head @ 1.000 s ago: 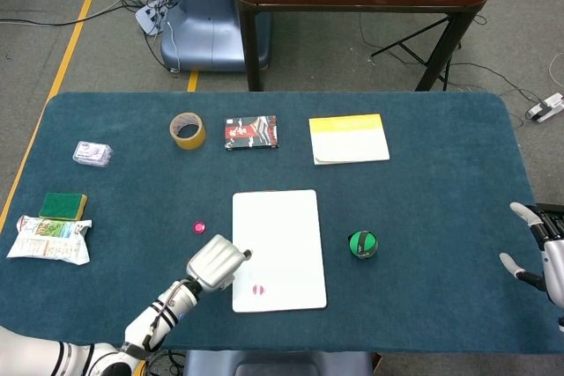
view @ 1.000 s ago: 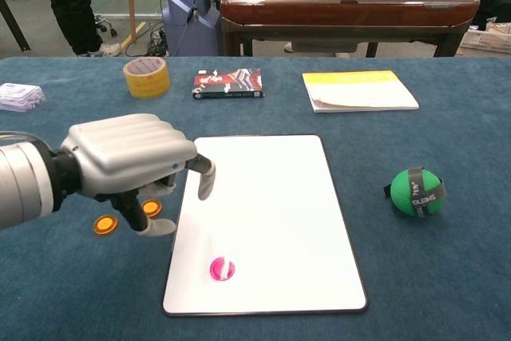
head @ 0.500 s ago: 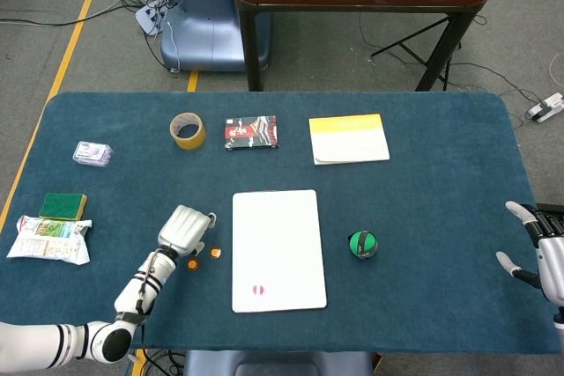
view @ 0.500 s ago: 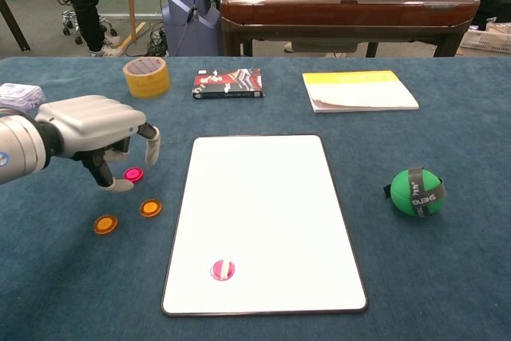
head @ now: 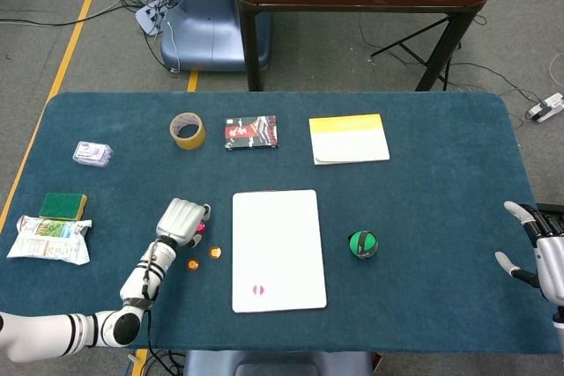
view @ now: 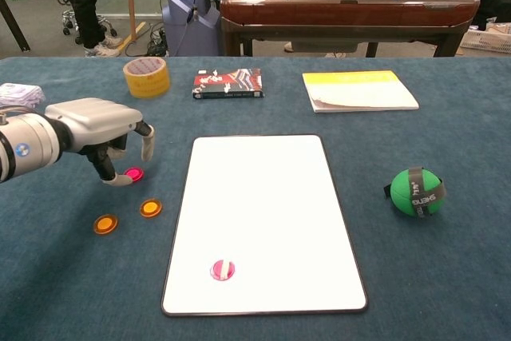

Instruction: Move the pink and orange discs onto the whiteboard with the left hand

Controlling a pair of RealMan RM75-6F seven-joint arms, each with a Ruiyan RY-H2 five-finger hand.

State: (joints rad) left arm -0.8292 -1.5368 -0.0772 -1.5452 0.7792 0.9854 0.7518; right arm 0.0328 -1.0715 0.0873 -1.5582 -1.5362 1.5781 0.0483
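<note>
On a blue felt table point(head: 441, 173) in a cable-strewn room, the left hand point(view: 100, 129) hovers with fingers curled over a pink disc point(view: 133, 173), holding nothing. Two orange discs point(view: 150, 208) lie near the whiteboard's point(view: 263, 197) left edge; another pink disc point(view: 222, 269) sits by its near-left corner. The right hand point(head: 539, 248) hangs spread and empty at the table's right edge.

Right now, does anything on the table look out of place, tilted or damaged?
Nothing looks damaged or spilled. One pink disc lies flat on the whiteboard; another pink disc and two orange discs lie flat on the cloth by the left hand.
</note>
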